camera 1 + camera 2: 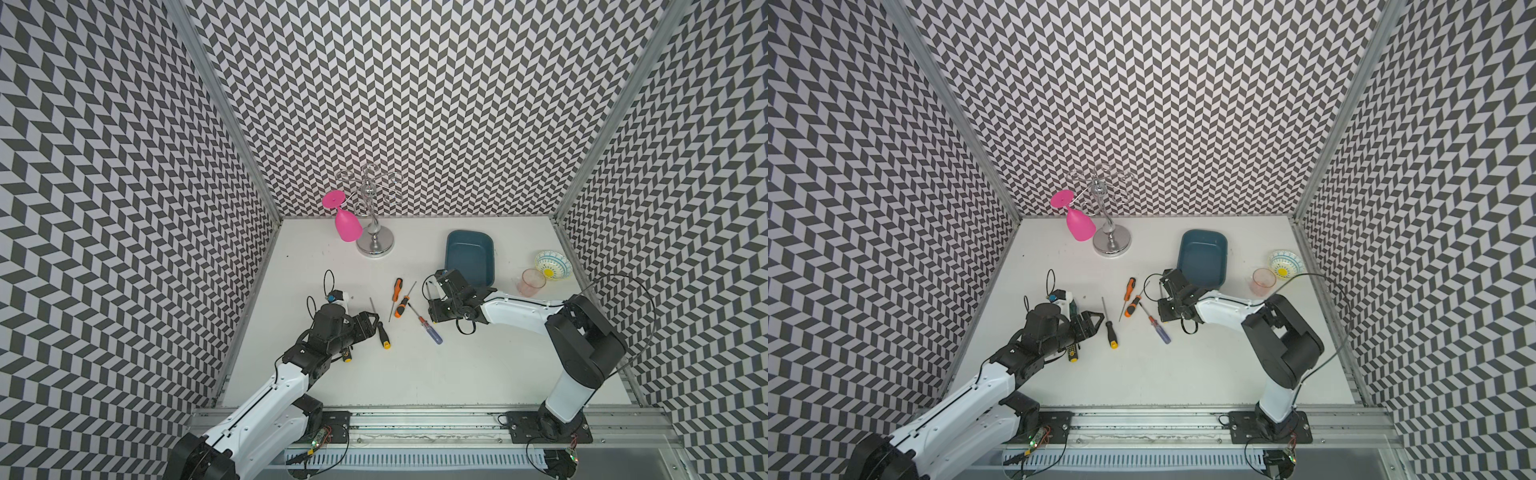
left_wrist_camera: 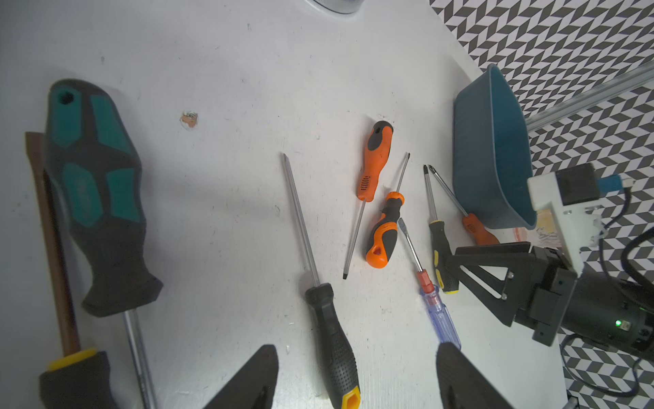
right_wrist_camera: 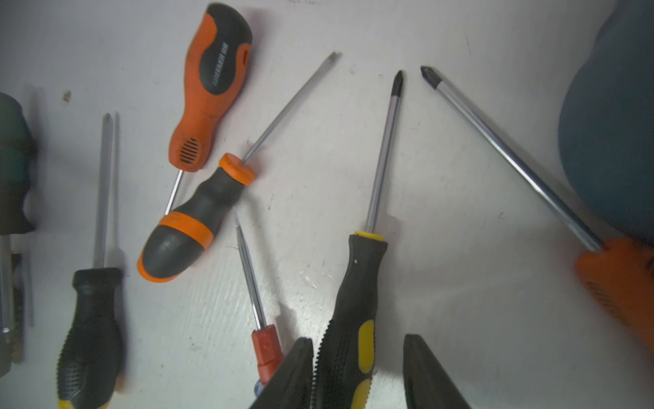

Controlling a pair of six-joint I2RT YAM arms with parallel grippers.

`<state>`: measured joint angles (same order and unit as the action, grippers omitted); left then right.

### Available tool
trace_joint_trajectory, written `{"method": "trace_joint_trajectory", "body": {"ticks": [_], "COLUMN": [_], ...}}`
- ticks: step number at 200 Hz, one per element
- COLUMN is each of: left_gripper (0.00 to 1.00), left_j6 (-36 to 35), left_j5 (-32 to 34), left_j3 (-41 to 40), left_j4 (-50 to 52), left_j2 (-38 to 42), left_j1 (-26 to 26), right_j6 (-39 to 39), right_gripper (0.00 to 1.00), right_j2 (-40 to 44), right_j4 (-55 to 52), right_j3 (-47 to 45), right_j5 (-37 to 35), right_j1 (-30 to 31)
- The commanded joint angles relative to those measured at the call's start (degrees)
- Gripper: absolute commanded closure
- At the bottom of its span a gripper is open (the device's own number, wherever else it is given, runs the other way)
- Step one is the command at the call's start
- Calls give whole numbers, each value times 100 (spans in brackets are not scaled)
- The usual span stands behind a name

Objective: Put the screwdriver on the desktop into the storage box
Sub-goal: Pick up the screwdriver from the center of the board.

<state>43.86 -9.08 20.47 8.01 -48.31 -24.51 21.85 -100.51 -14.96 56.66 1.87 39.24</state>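
Several screwdrivers: all those in view are lying loose on the tabletop [image 1: 415, 374], clustering between the two arms.
Right hand [image 3: 355, 340]: the jaws are standing partway apart, straddling the handle of the black-and-yellow screwdriver [image 3: 359, 290]. One finger [image 3: 293, 371] is touching the ribbed grip, and a gap is showing before the other finger [image 3: 428, 379].
Black-and-yellow screwdriver: it is lying flat on the tabletop with its tip pointing away from the right hand and its handle sitting between that hand's fingers.
Left hand [image 2: 354, 348]: the jaws are standing wide and holding nothing. The black screwdriver with the yellow cap [image 2: 331, 329] is showing between the fingers and touching neither.
Storage box [image 1: 469, 257]: it is standing toward the back of the tabletop, just right of centre, with the right hand sitting at its near left corner in both top views.
Orange screwdriver by the box [image 3: 615, 283]: it is lying just beside the box wall; whether they are touching cannot be told.
Red-and-blue screwdriver [image 3: 267, 347]: it is lying just beside the outer face of the touching finger.
Orange-and-black stubby screwdriver [image 3: 191, 226]: it is lying near the slim orange screwdriver [image 3: 208, 88], and both are lying between the two hands.
Teal-handled screwdriver [image 2: 95, 198]: it is lying off to the side of the left hand.
Open room: a broad bare band of tabletop is running between the tools and the front rail [image 1: 415, 419].
Edges: chevron walls [image 1: 415, 104] are closing three sides. A chrome rack [image 1: 374, 245] carrying a pink glass [image 1: 347, 226] is standing at the far left. A patterned bowl [image 1: 552, 266] and a pale tumbler [image 1: 530, 282] are sitting near the right edge, beside the box.
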Motion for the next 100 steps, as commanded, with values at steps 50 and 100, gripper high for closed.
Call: {"method": "trace_joint_trajectory", "body": {"ticks": [50,100], "left_gripper": [26,26], "left_j6": [27,27], "left_j5": [-1,-23], "left_j3": [-5,28], "left_j4": [25,8], "left_j2": [22,-38], "left_j1": [-44,-36], "right_j6": [-117,-161], "right_gripper": [62,71], "right_j2": [-436,-595], "right_j4": [-194,-263], "right_j3": [310,433], "right_j5": [-463,-596], "right_j1": [158,242]}}
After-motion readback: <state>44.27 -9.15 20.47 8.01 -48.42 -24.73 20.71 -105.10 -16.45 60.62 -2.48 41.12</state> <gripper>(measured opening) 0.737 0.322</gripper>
